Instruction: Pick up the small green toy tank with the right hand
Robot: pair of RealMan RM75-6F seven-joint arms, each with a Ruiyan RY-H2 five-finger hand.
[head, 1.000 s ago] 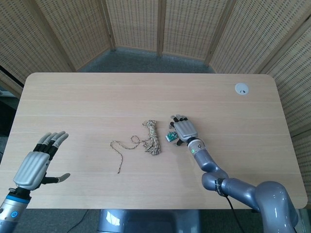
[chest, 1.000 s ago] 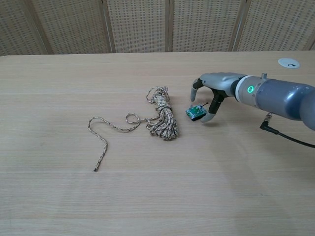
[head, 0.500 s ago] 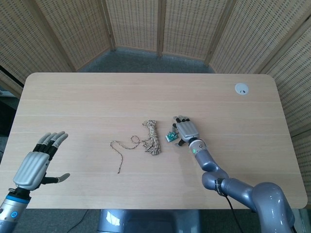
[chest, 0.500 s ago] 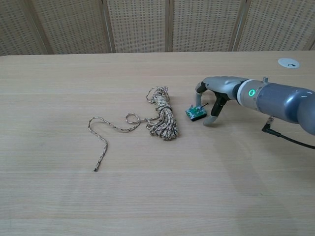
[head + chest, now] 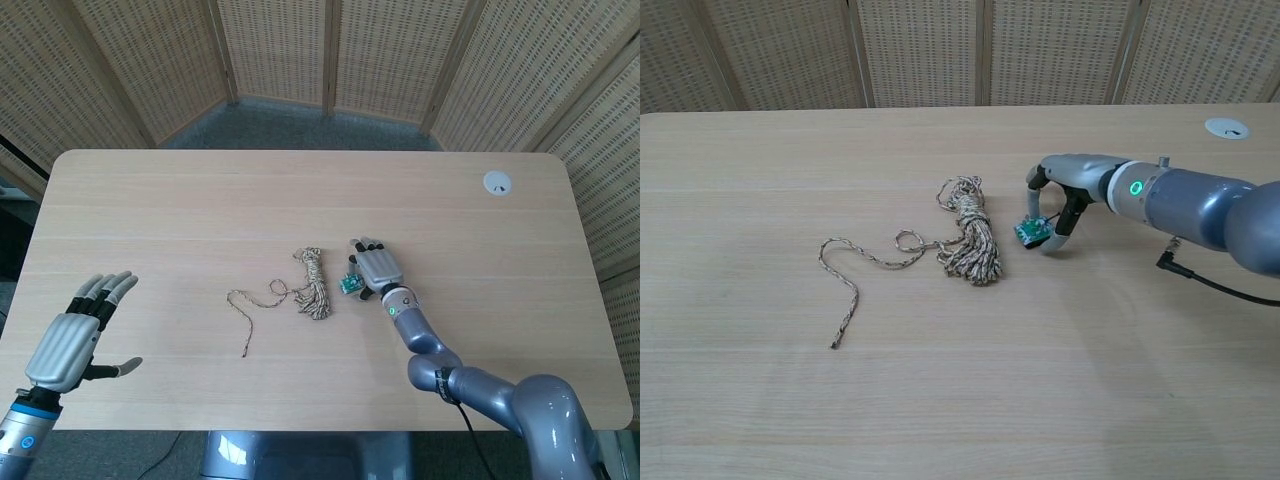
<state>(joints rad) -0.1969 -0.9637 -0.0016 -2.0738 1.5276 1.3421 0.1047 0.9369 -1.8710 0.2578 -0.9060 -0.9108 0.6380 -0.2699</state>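
Note:
The small green toy tank (image 5: 349, 285) (image 5: 1033, 231) lies on the table just right of a rope bundle. My right hand (image 5: 378, 268) (image 5: 1072, 185) arches over it, palm down. Its thumb rests against the tank's right side, while the other fingers curve above and behind the tank without clearly touching it. The tank looks slightly tilted, and I cannot see it lifted off the table. My left hand (image 5: 75, 335) hovers at the table's near left corner with its fingers spread and nothing in it; only the head view shows it.
A coiled, speckled rope (image 5: 310, 283) (image 5: 970, 240) with a loose tail running left lies right beside the tank. A white round disc (image 5: 497, 182) (image 5: 1226, 127) sits at the far right. A black cable (image 5: 1210, 280) trails from my right forearm.
My right hand has shifted a little left and closed in on the tank, bringing the thumb against it. The tank has nudged slightly towards the rope. The left hand stayed put.

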